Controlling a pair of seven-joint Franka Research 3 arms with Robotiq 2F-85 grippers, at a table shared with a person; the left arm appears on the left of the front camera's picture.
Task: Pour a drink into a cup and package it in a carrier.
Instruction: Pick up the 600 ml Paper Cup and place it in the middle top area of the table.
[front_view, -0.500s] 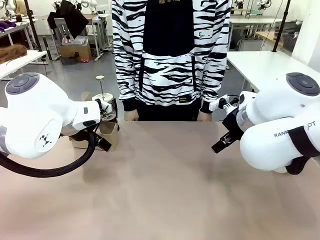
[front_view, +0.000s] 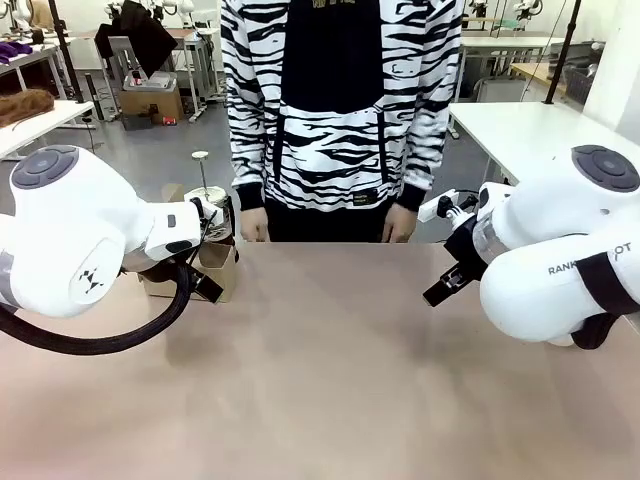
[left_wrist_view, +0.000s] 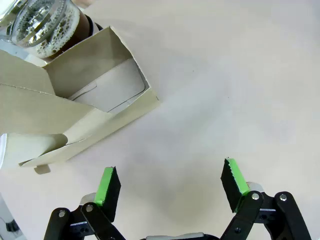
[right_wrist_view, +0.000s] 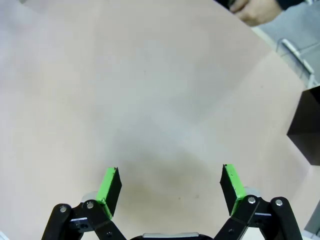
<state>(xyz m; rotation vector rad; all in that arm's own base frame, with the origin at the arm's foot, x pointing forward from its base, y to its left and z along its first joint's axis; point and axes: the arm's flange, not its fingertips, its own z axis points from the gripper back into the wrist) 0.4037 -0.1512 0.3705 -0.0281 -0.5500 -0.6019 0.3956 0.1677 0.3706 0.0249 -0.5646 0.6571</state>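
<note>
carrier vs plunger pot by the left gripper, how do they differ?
The carrier is opaque cardboard; the pot is clear glass. The carrier's visible compartment is empty; the pot holds dark foamy drink. The carrier lies nearer the open left gripper, the pot behind it. Neither is grasped.

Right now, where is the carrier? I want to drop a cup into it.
The carrier sits far left on the table, behind the left arm; the left wrist view shows the drink pot right beside it.
</note>
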